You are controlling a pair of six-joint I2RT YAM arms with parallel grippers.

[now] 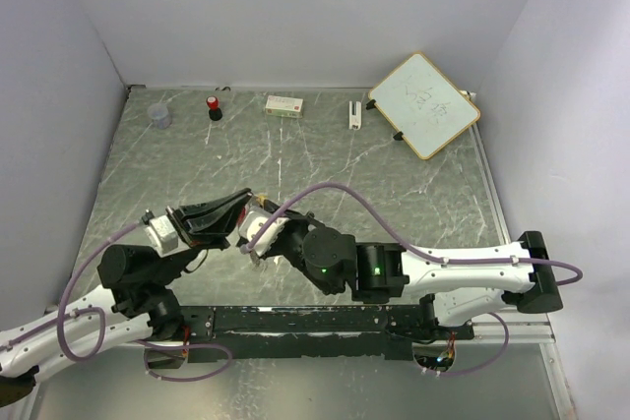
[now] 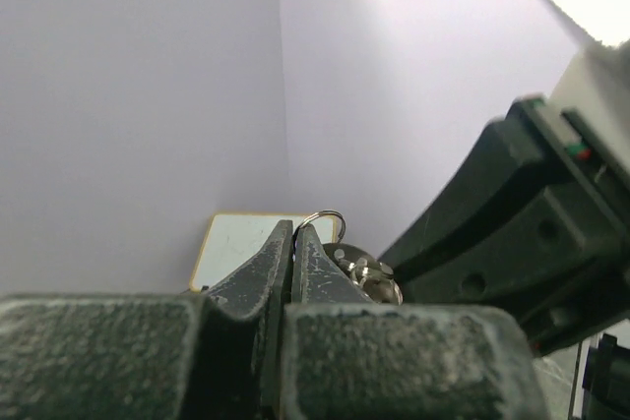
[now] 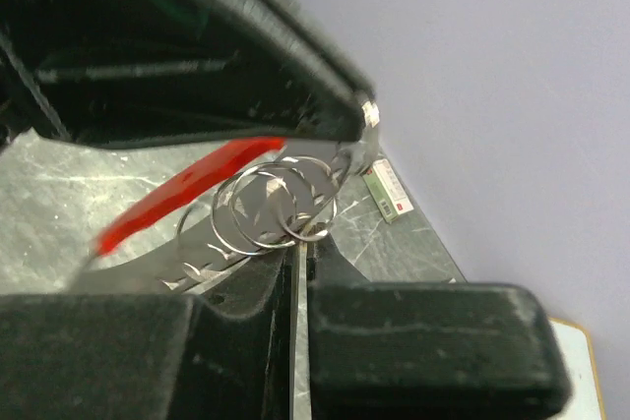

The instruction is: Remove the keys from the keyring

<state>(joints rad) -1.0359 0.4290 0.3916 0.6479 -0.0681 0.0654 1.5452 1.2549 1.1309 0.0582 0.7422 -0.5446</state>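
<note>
Right wrist view: the right gripper (image 3: 303, 243) has its dark fingers pressed together on a cluster of thin silvery metal keyring loops (image 3: 268, 206), held in the air over the near-left part of the grey marbled table (image 3: 59, 184). The left gripper (image 2: 293, 235) pinches one loop, its jaws nearly touching. A long bright-red key (image 3: 187, 192) juts from the loops. Pulling the grippers apart could slip the thin wire from either pinch and drop the bunch, or it could only stretch the chain without freeing the key.

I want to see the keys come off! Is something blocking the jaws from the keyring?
Nothing visible is. The left gripper and the right gripper each pinch the keyring, jaws shut on it.
</note>
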